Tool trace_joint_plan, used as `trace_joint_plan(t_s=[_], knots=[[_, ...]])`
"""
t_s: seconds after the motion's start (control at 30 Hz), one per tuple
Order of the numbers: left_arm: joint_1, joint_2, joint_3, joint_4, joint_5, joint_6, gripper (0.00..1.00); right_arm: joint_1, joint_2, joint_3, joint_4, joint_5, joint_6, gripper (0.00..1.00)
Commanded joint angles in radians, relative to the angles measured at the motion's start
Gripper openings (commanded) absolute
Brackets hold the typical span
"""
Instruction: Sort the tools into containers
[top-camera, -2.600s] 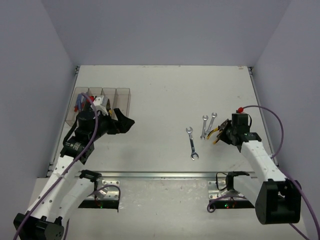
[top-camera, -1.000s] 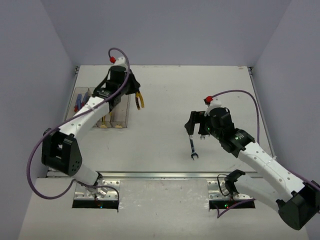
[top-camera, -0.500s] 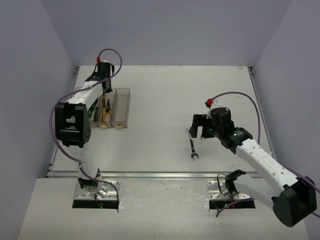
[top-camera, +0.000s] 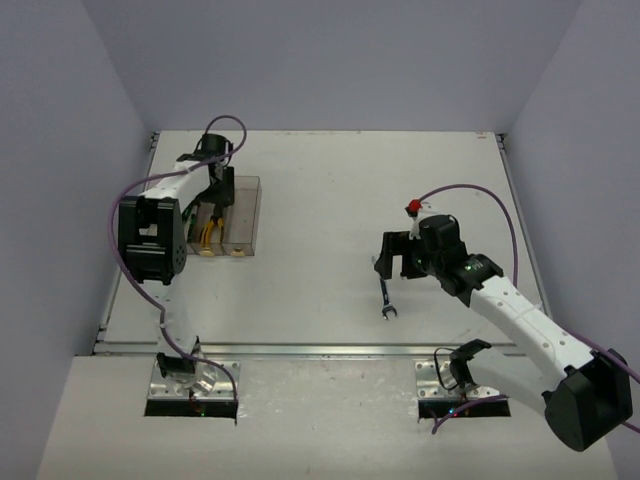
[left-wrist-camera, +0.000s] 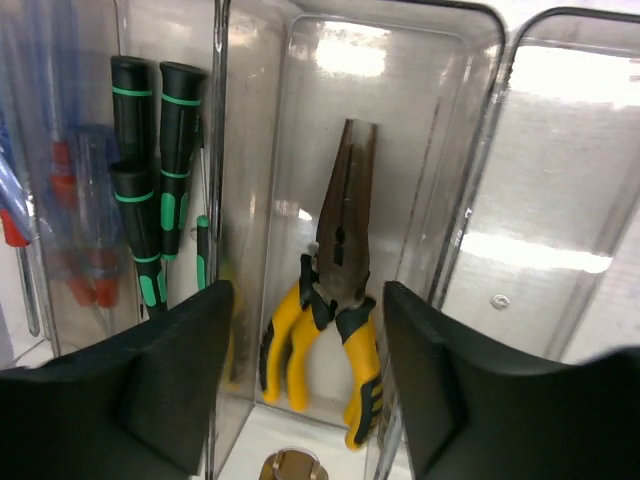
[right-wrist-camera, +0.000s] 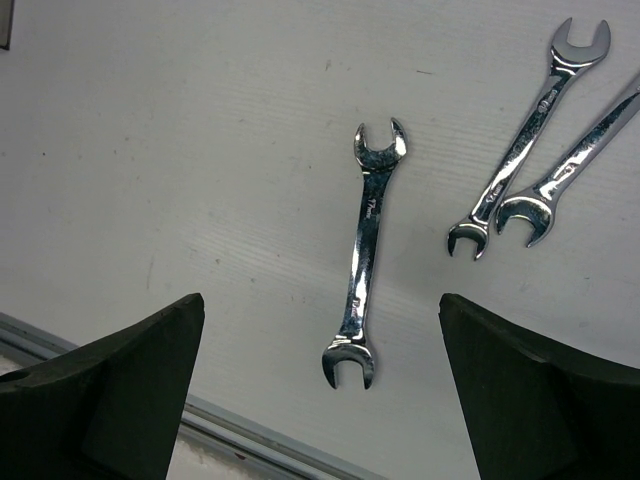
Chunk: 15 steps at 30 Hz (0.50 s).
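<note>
On the table (top-camera: 330, 180), the row of containers (top-camera: 244, 212) is judged partly filled, and its fourth bin is seen bare. The left gripper (left-wrist-camera: 308, 300) is held spread and empty over the third bin, and the right gripper (right-wrist-camera: 320, 310) is spread wide above the table with nothing pinched. Yellow-handled pliers (left-wrist-camera: 340, 260) are lodged in that third bin, though whether both are there cannot be told. Black-and-green screwdrivers (left-wrist-camera: 160, 150) and blue-and-red screwdrivers (left-wrist-camera: 75, 190) are binned separately. Three wrenches (right-wrist-camera: 365, 255) are left on the table, well apart from the bins, yet to be sorted.
</note>
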<state>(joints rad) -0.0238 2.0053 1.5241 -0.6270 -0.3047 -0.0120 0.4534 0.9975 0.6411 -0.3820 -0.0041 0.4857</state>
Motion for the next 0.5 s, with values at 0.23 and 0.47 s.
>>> trace_joint_plan(t_s=[0.23,0.47], knots=[[0.007,-0.642,-0.071,0.002,-0.040,-0.317,1.00,-0.004,0.122,0.030,-0.034,0.089,0.013,0.99],[0.007,-1.124,-0.490,0.075,0.232,-0.465,1.00,0.000,0.412,0.163,-0.187,0.126,0.038,0.79]])
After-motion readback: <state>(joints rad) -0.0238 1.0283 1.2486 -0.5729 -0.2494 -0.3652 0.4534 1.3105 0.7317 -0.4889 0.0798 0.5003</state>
